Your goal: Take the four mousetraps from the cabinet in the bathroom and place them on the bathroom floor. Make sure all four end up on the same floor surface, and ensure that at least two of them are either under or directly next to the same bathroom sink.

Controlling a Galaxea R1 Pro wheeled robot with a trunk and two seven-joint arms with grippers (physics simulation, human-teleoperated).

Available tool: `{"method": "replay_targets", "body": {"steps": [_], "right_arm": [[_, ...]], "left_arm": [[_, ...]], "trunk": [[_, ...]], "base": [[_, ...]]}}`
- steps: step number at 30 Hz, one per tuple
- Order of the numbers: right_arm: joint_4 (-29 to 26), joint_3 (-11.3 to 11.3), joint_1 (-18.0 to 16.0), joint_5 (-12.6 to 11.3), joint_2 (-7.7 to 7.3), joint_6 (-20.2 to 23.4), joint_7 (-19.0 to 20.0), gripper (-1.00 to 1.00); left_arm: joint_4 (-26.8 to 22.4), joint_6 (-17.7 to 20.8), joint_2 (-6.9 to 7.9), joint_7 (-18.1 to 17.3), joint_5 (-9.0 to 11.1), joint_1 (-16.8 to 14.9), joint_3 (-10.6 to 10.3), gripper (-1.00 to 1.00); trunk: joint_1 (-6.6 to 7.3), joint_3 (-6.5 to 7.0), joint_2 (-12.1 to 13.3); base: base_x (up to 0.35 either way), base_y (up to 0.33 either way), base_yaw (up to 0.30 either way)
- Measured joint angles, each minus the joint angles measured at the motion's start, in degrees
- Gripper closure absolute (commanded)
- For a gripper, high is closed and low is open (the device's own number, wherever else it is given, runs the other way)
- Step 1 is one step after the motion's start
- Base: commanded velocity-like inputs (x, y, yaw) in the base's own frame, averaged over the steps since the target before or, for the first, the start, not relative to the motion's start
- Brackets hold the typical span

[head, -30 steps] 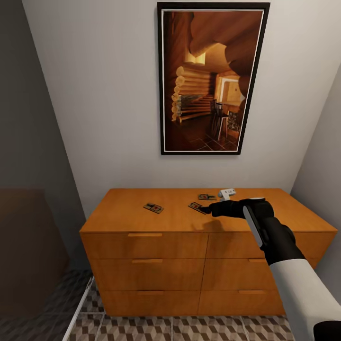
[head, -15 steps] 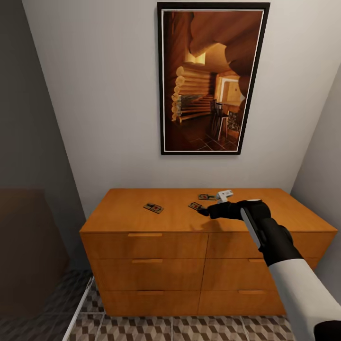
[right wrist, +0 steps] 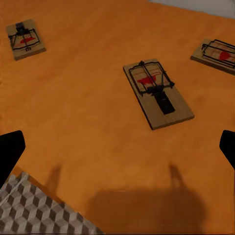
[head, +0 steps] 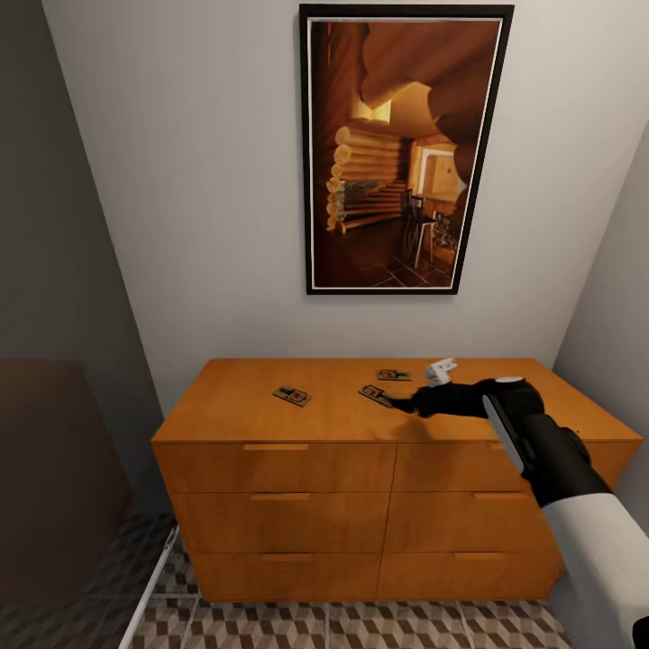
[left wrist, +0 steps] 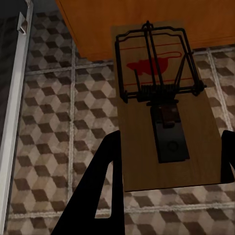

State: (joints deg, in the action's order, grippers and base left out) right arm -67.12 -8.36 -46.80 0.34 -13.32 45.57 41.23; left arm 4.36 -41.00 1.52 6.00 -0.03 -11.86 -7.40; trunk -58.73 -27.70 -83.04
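Head view, near to far: tiled floor (head: 361,626) at 6 o'clock; cabinet (head: 361,505) at centre; right gripper (head: 410,403) above the cabinet top at 4 o'clock of the three traps lying there. Nearest trap (head: 375,395) lies just beyond the fingertips, not touched; a second trap (head: 394,375) lies at 1 o'clock from it, a third trap (head: 293,396) well apart at 9 o'clock. Right wrist view: the fingers (right wrist: 11,152) stand spread wide, empty, short of the nearest trap (right wrist: 157,93). Left wrist view: the left gripper (left wrist: 169,161) pinches a fourth trap (left wrist: 164,107) by its long edges, above the floor (left wrist: 44,122) beside the cabinet's edge. Handling, as judged: each trap is light, stiff and flat; take hold across the wooden base's long edges, clear of the wire spring. A picture (head: 404,149) hangs on the wall behind.
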Motion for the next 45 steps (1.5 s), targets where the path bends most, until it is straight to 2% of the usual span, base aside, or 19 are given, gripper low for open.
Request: {"method": "replay_targets", "body": {"steps": [1, 3, 9, 26, 39, 45], "right_arm": [[-0.4, -0.1, 0.0, 0.0, -0.91, -0.1, 1.7, -1.00], [-0.6, -0.1, 0.0, 0.0, -1.71, -0.2, 3.2, -1.00], [-1.6, -0.2, 0.0, 0.2, -3.13, -0.3, 6.0, -1.00], [-4.9, -0.2, 0.0, 2.0, -4.15, -0.3, 12.3, -1.00], [-5.6, -0.3, 0.0, 2.4, -4.80, -0.3, 13.1, -1.00], [-5.6, -0.4, 0.0, 3.7, -4.75, -0.2, 13.1, -1.00]], "left_arm": [[0.0, 0.0, 0.00, 0.0, 0.0, 0.0, 0.0, 1.00], [0.0, 0.0, 0.00, 0.0, 0.0, 0.0, 0.0, 1.00], [0.0, 0.0, 0.00, 0.0, 0.0, 0.0, 0.0, 1.00], [0.0, 0.0, 0.00, 0.0, 0.0, 0.0, 0.0, 1.00], [0.0, 0.0, 0.00, 0.0, 0.0, 0.3, 0.0, 1.00], [-0.1, 0.0, 0.00, 0.0, 0.0, 0.3, 0.1, 1.00]], "trunk": [[0.00, 0.00, 0.0], [0.00, 0.00, 0.0], [0.00, 0.00, 0.0], [0.00, 0.00, 0.0], [0.00, 0.00, 0.0], [0.02, 0.00, 0.0]], "base": [[0.000, 0.000, 0.000], [0.000, 0.000, 0.000], [0.000, 0.000, 0.000], [0.000, 0.000, 0.000], [0.009, 0.000, 0.000], [0.200, 0.000, 0.000]]}}
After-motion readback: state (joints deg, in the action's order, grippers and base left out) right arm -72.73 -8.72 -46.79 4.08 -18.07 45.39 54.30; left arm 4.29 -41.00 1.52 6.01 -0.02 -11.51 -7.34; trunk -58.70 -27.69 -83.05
